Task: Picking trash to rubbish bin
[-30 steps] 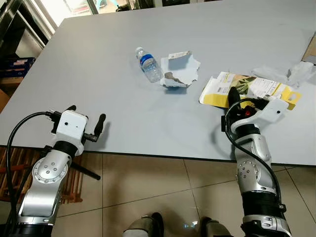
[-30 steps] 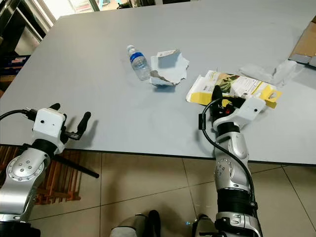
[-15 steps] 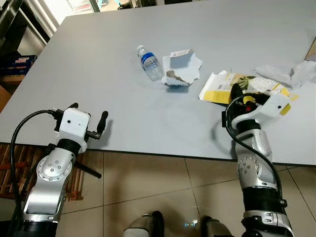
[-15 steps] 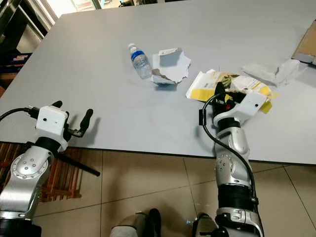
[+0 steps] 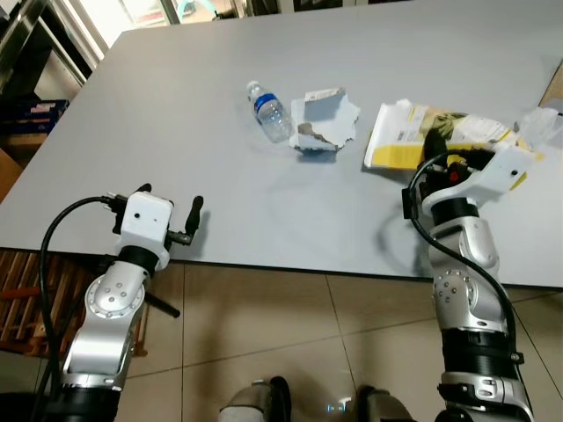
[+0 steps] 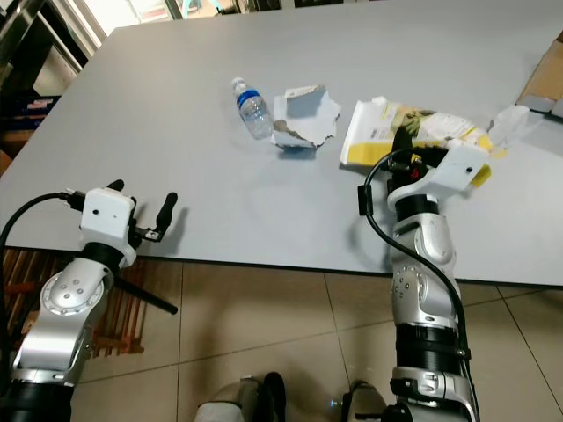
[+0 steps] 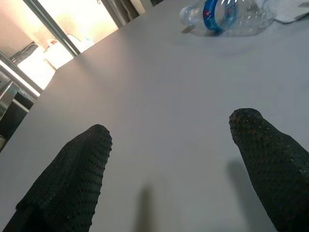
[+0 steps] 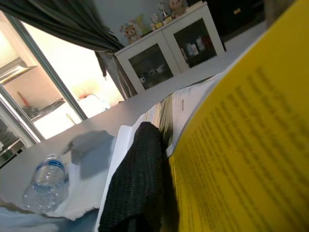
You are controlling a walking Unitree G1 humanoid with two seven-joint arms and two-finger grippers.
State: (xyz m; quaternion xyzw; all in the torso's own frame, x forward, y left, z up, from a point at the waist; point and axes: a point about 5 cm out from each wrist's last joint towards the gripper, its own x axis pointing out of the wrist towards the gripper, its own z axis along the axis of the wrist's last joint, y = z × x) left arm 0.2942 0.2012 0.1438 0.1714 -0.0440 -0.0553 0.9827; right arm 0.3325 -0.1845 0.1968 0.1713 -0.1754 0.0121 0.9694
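Observation:
A yellow and white package (image 5: 400,141) lies at the right of the grey table (image 5: 158,105), its left edge raised off the surface. My right gripper (image 5: 433,145) is shut on it; in the right wrist view one black finger (image 8: 137,183) presses against the yellow sheet (image 8: 251,145). A clear plastic bottle (image 5: 270,114) with a blue label lies on its side at mid-table, touching a torn white carton (image 5: 324,123). My left gripper (image 5: 169,204) stands open at the table's near edge, nothing between its fingers (image 7: 72,179), and the bottle (image 7: 227,17) lies far ahead of it.
Crumpled clear plastic (image 5: 545,123) and a cardboard edge (image 5: 556,88) sit at the table's right side. A wooden rack (image 5: 18,299) stands under the table's left end. Tiled floor (image 5: 290,334) runs along the near edge.
The right gripper has risen a little and closed on the yellow package, tipping its left edge up. The left arm has shifted slightly right along the table edge.

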